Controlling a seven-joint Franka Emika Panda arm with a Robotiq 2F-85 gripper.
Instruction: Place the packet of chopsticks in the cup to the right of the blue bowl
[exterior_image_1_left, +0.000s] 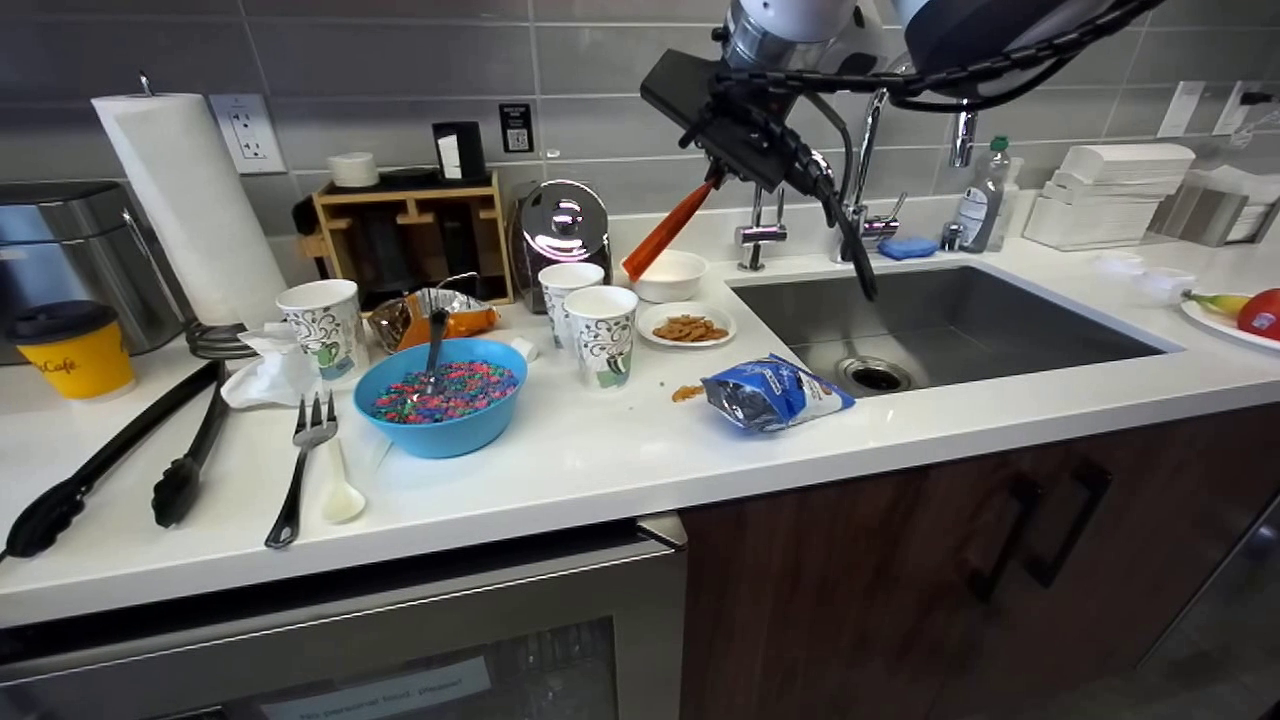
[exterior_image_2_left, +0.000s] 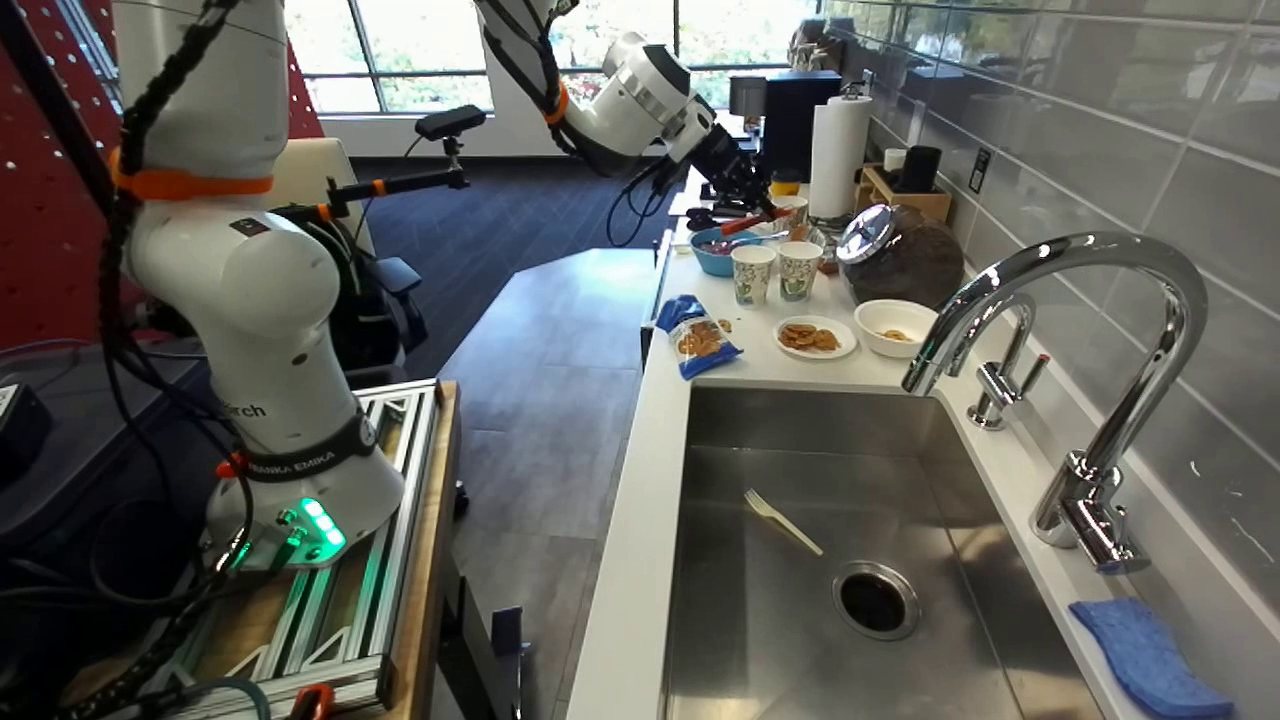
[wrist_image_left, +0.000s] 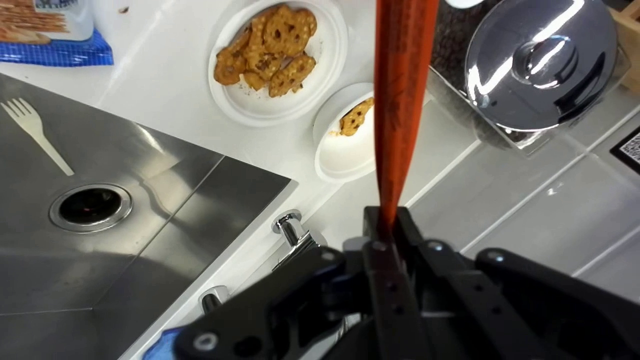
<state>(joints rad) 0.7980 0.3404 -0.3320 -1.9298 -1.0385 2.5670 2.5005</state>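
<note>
The packet of chopsticks (exterior_image_1_left: 668, 232) is a long orange-red strip, also seen in the wrist view (wrist_image_left: 402, 90). My gripper (wrist_image_left: 387, 220) is shut on one end of it. In an exterior view the gripper (exterior_image_1_left: 715, 175) is above the counter, and the packet slants down to its free end near the cups. Two white paper cups with dark print, the front cup (exterior_image_1_left: 605, 340) and the back cup (exterior_image_1_left: 568, 285), stand upright right of the blue bowl (exterior_image_1_left: 440, 425). The bowl holds pink, blue and green bits and a black-handled utensil. The wrist view shows neither cups nor bowl.
A plate of crackers (exterior_image_1_left: 688, 325), a white bowl (exterior_image_1_left: 672, 290) and a blue snack bag (exterior_image_1_left: 775, 395) are right of the cups, by the sink (exterior_image_1_left: 950, 320). A coffee-bean container (exterior_image_1_left: 565, 230) stands behind. Another cup (exterior_image_1_left: 325, 325), a fork (exterior_image_1_left: 300, 470) and tongs (exterior_image_1_left: 110, 440) lie left.
</note>
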